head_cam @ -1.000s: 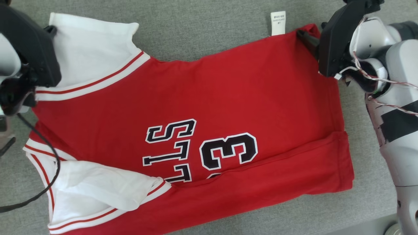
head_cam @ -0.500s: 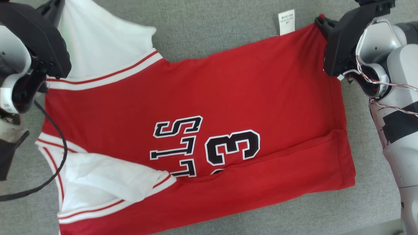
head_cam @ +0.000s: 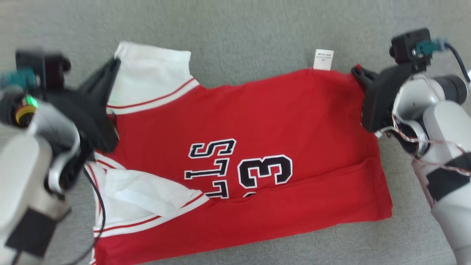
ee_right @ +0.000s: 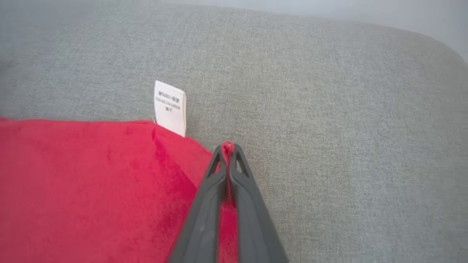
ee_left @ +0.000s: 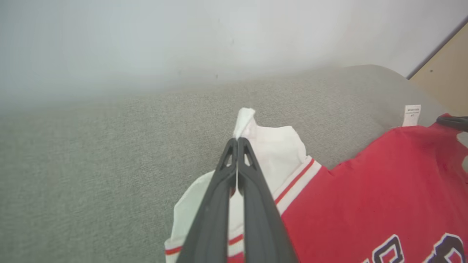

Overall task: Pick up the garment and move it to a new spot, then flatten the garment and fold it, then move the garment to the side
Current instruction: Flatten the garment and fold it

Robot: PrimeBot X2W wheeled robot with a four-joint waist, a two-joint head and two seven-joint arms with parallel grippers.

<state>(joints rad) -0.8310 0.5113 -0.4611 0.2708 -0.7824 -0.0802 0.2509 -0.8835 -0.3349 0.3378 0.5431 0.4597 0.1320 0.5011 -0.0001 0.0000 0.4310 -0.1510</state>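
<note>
A red garment (head_cam: 257, 125) with white sleeves and black lettering lies spread on grey fabric, its near long edge folded over. My left gripper (head_cam: 114, 63) is shut on the far white sleeve (ee_left: 270, 153), the sleeve's tip poking out past the gripper (ee_left: 237, 140) in the left wrist view. At the far right corner of the garment (ee_right: 91, 190), my right gripper (head_cam: 356, 70) is shut on the red hem; in the right wrist view red cloth shows between the tips of this gripper (ee_right: 227, 147). A white care label (head_cam: 323, 59) sticks out from the far edge.
The grey upholstered surface (head_cam: 239, 33) stretches all around the garment. Its rounded far edge (ee_left: 365, 71) meets a pale wall (ee_left: 182, 36), and a tan floor strip (ee_left: 446, 69) shows at the right in the left wrist view.
The head camera has shifted, so the whole scene sits lower in the view. The left gripper has kept its hold, the right one has closed on the hem, and the far edge of the garment has been drawn nearer.
</note>
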